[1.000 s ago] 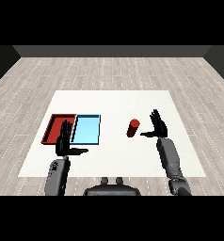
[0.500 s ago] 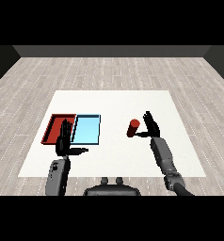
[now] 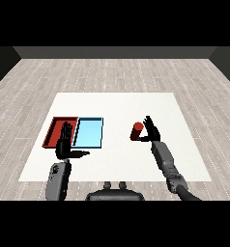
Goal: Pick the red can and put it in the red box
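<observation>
On the table's [image 3: 184, 164] right half, our right hand [image 3: 150, 129] stood just beside the can [image 3: 136, 131], fingers spread upward and thumb reaching toward it, not curled round it. That forearm angled in from the lower right. Our left hand [image 3: 64, 144] was raised with fingers straight, thumb out, over the red tray's [image 3: 53, 130] near edge, beside the blue tray [image 3: 89, 132].

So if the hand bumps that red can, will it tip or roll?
The red can stands upright and looks taller than wide, so a sideways nudge from the right hand beside it could probably tip it. Once down, its round body would likely roll across the flat table.
</observation>
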Controlling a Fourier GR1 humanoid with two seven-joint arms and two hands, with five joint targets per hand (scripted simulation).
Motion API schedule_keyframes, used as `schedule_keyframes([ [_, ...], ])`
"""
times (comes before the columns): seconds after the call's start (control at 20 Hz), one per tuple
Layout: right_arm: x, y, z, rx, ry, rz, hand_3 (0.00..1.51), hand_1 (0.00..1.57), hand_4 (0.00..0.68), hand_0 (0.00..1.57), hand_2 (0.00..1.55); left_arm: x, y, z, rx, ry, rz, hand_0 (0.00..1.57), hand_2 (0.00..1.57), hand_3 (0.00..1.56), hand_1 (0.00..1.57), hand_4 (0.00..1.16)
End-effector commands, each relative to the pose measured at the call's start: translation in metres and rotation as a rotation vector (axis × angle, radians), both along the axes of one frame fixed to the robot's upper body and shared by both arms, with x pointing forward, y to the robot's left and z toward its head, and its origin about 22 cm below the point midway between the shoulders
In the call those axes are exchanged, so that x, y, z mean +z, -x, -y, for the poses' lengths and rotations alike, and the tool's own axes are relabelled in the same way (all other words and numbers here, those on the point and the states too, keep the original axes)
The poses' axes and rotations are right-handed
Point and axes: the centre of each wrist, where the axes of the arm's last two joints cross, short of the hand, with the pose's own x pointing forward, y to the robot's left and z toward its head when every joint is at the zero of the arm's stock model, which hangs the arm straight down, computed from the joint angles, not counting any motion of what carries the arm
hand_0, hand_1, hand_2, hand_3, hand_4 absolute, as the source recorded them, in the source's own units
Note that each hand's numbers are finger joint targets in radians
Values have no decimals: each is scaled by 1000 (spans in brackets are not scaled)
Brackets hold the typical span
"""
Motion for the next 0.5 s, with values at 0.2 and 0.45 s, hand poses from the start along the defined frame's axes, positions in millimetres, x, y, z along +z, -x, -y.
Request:
schedule_keyframes([
  [0.2, -1, -10, 3, 21, -28, -19, 0, 0, 0, 0, 0, -5, 6, 9, 16, -6, 11, 0, 0, 0, 0, 0],
  [0.45, -5, -9, -20, 52, -62, -27, 0, 0, 0, 0, 0, 3, -6, 16, 0, -5, -4, 0, 0, 0, 0, 0],
])
